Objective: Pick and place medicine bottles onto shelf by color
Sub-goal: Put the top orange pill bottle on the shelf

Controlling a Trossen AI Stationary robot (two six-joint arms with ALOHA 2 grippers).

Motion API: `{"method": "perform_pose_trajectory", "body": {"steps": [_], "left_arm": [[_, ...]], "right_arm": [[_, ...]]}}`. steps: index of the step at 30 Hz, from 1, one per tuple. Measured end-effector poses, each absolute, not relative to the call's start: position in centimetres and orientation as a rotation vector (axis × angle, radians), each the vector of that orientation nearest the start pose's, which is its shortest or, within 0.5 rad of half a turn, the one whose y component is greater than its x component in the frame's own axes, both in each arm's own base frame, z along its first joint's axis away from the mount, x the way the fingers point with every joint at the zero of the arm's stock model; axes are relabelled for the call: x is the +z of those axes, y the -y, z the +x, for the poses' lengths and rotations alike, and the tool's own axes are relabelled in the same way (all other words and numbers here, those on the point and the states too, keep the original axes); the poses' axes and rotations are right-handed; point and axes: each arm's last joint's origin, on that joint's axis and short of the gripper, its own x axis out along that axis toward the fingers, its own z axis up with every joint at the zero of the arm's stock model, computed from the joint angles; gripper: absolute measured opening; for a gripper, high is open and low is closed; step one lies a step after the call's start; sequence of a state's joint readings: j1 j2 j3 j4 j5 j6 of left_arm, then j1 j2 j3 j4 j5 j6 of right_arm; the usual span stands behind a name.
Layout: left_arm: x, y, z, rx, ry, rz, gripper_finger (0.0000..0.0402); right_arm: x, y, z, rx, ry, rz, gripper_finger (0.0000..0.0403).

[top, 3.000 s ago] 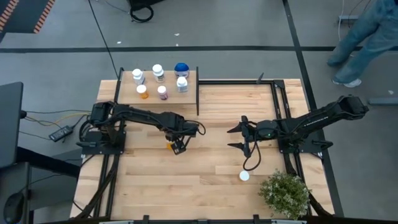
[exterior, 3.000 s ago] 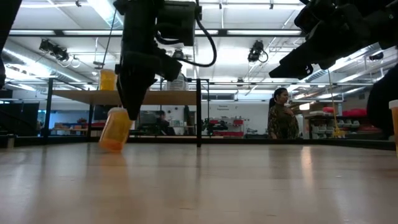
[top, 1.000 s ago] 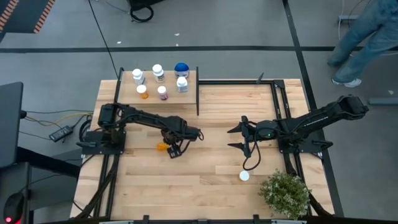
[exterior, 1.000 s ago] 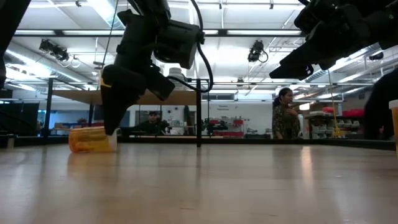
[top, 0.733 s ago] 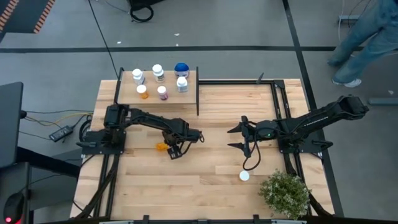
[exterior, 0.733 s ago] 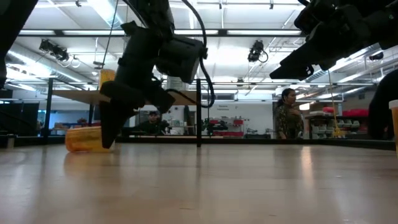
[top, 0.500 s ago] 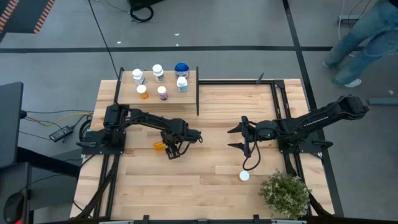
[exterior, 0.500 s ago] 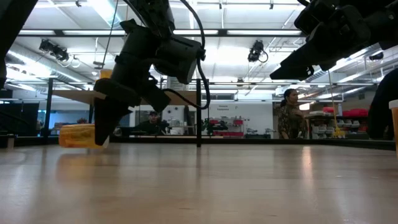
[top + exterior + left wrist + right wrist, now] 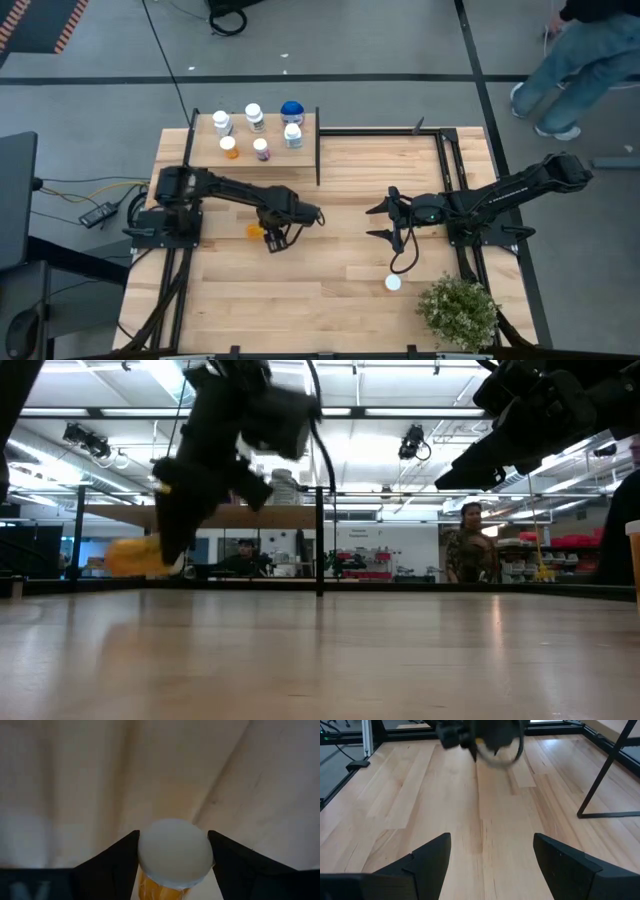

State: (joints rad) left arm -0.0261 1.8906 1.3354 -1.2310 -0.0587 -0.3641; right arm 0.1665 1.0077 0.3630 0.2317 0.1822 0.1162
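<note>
Step in hand: pick/transport. Left pincer (image 9: 270, 238) clamps the orange bottle (image 9: 255, 231) sideways, low over the table (image 9: 330, 300) centre-left; its white cap (image 9: 174, 851) sits between the fingers. Right pincer (image 9: 385, 222) waits w/ fingers spread, mid-right.

Next: prob. upright the bottle, carry to the shelf (image 9: 304, 122) far-left, beside the orange-bodied bottle (image 9: 230, 148).

Matls: translucent plastic cyl., smooth round cap; light-wood board, black metal frame.

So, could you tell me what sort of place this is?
Probably a robotics lab in a large open workroom: two arms mounted on a plank table, ceiling strip lights overhead, and storage racks behind a person.
</note>
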Motion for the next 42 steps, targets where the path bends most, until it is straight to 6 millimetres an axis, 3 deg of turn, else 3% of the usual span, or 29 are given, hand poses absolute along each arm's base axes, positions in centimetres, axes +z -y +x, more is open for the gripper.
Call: {"method": "perform_pose_trajectory", "body": {"steps": [9, 14, 22, 27, 34, 42], "left_arm": [[28.0, 0.6, 29.5, 0.542, -1.183, -0.156, 0.0223], [30.8, 0.2, 27.8, 0.692, -0.994, -0.110, 0.0219], [32.2, 0.8, 26.5, 0.876, -0.845, 0.020, 0.0226], [32.5, 1.3, 24.4, 1.018, -0.762, 0.060, 0.0216], [29.9, 0.6, 19.2, 1.077, -0.674, -0.043, 0.0223], [30.0, -0.2, 13.1, 1.100, -0.393, -0.185, 0.0217]], "right_arm": [[18.8, -2.8, 19.7, -0.043, -0.419, 0.055, 0.0292], [18.8, -2.8, 19.7, -0.046, -0.419, 0.070, 0.0292], [18.7, -2.8, 19.6, -0.048, -0.431, 0.075, 0.0292], [18.6, -2.8, 19.6, -0.049, -0.435, 0.075, 0.0292], [18.6, -2.8, 19.6, -0.048, -0.434, 0.075, 0.0292], [18.7, -2.8, 19.6, -0.048, -0.429, 0.075, 0.0292]]}}
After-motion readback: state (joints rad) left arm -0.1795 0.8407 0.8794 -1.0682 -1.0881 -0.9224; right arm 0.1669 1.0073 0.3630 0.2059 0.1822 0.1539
